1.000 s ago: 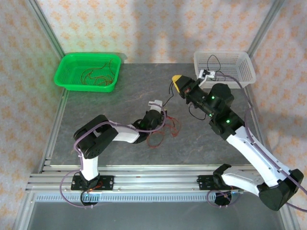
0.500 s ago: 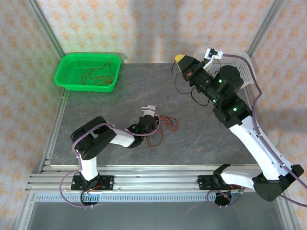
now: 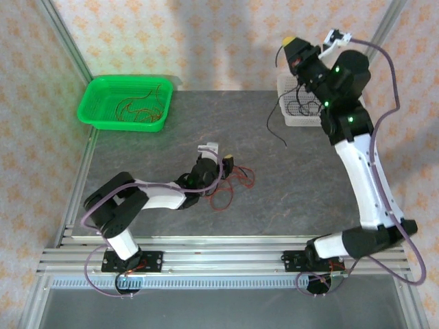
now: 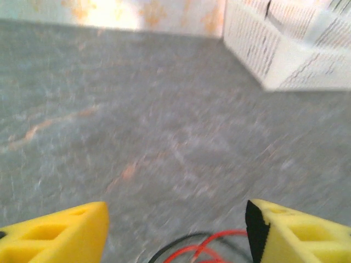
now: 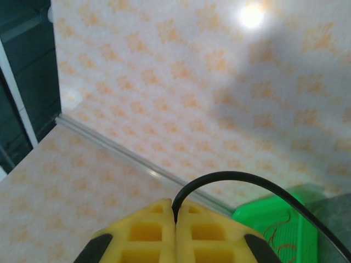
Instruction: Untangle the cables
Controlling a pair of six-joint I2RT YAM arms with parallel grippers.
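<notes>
Top external view: a grey stone-patterned table (image 3: 158, 151) carries a green plastic basket (image 3: 88, 107) and a white mesh basket (image 3: 302, 122). Above the latter, the right gripper (image 3: 293, 51) pinches a dangling thin black cable (image 5: 241, 176); the left gripper (image 4: 175, 230), jaws apart, is held clear above the red-and-black cable tangle (image 3: 233, 184) mid-table.

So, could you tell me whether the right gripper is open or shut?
Shut on a black cable: the yellow pads of the right gripper meet, with the cable pinched between them.
</notes>
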